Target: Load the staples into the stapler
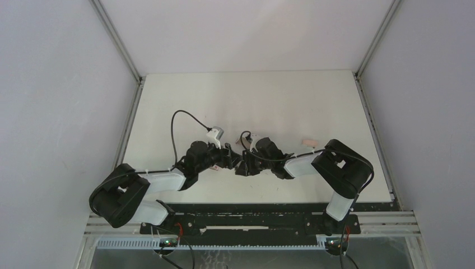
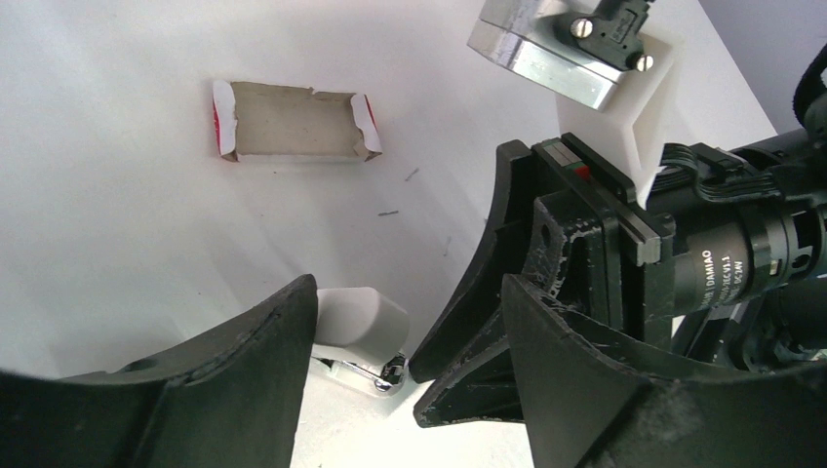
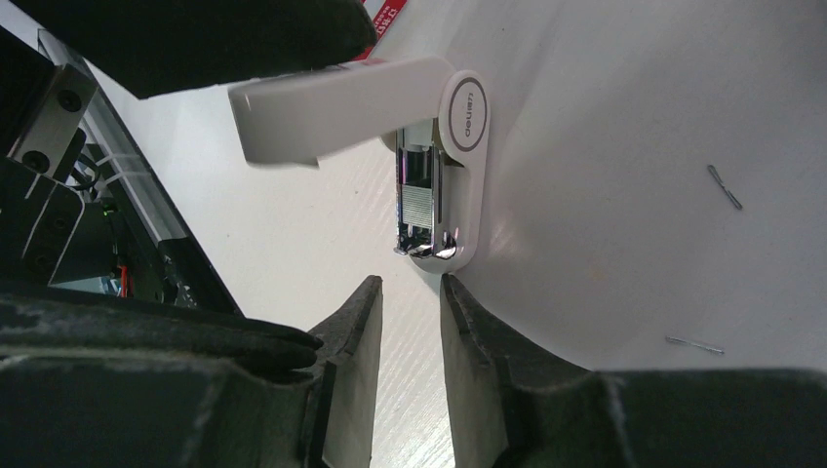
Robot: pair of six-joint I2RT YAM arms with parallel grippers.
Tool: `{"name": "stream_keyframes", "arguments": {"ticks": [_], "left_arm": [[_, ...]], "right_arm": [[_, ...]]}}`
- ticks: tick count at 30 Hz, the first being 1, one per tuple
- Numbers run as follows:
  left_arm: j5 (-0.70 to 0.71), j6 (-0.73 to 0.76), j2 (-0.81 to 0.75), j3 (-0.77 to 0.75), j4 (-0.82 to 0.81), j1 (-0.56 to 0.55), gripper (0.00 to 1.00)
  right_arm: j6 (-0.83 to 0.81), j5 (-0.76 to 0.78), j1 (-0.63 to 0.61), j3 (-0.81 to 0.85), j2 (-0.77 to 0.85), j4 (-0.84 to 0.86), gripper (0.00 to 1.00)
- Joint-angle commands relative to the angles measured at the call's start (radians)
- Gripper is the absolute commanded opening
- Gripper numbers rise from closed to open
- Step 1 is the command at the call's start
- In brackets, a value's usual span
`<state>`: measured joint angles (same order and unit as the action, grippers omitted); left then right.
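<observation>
The white stapler (image 3: pixel 458 166) lies on the table with its lid (image 3: pixel 332 97) swung up. A strip of staples (image 3: pixel 421 207) shows in the chrome magazine. My right gripper (image 3: pixel 411 285) is slightly open and empty, its tips just short of the stapler's chrome end. My left gripper (image 2: pixel 410 292) is wide open around the stapler's lid (image 2: pixel 359 316), which lies against its left finger (image 2: pixel 244 361). In the top view both grippers (image 1: pixel 229 157) (image 1: pixel 242 165) meet mid-table and hide the stapler.
An open cardboard staple box (image 2: pixel 293 122) with red ends lies on the white table (image 2: pixel 117 214); it also shows in the top view (image 1: pixel 309 143). Two loose staples (image 3: pixel 724 187) (image 3: pixel 694 343) lie to the right of the stapler. The right arm's camera mount (image 2: pixel 585 58) is close by.
</observation>
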<state>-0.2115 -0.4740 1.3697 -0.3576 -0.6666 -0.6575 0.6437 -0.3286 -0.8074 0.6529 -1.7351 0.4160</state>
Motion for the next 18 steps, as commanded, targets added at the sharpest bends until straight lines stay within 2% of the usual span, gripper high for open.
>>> {"name": "stream_keyframes", "arguments": {"ticks": [1, 10, 12, 15, 18], "left_arm": [[-0.148, -0.023, -0.022, 0.03, -0.007, -0.069, 0.71], [-0.169, -0.039, -0.044, 0.063, -0.022, -0.076, 0.62], [-0.155, -0.043, -0.07, 0.075, -0.021, -0.076, 0.65], [-0.085, -0.045, -0.161, 0.089, 0.029, -0.071, 0.76], [0.016, -0.047, -0.279, 0.087, 0.159, -0.036, 0.86]], "right_arm": [[0.003, 0.084, 0.008, 0.031, -0.044, -0.006, 0.29], [-0.002, 0.084, 0.008, 0.031, -0.044, -0.008, 0.28], [-0.013, 0.074, 0.006, 0.031, -0.033, -0.016, 0.29], [-0.063, 0.079, -0.003, 0.025, 0.025, -0.068, 0.35], [-0.139, 0.111, -0.023, 0.015, 0.138, -0.154, 0.48]]}}
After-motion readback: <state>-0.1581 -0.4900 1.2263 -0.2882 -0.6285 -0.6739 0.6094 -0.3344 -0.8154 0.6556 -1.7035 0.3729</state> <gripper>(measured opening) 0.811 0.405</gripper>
